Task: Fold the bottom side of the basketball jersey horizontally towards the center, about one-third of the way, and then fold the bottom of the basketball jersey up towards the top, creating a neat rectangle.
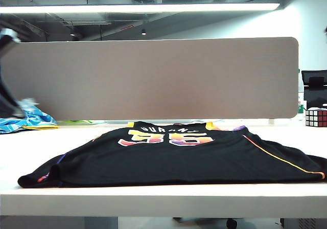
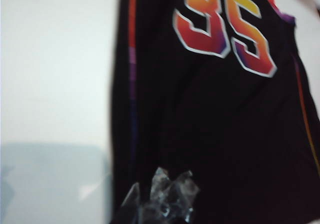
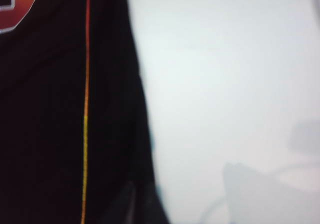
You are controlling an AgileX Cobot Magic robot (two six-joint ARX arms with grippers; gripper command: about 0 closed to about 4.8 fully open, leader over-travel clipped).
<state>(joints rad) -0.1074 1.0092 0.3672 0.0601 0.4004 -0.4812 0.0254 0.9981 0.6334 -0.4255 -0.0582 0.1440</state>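
Left end effector [image 2: 162,204], clenched and empty, hangs beside the jersey's left edge; right end effector, apparently clenched too, is unseen. Jersey lies flat along the table's [image 1: 153,201] front edge, ready for folding.

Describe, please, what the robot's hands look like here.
The left hand, beside the jersey's left edge, has dark fingers wrapped in crinkled clear film. The right hand, at the jersey's other edge, is only a dark blur; no cables or markings show.
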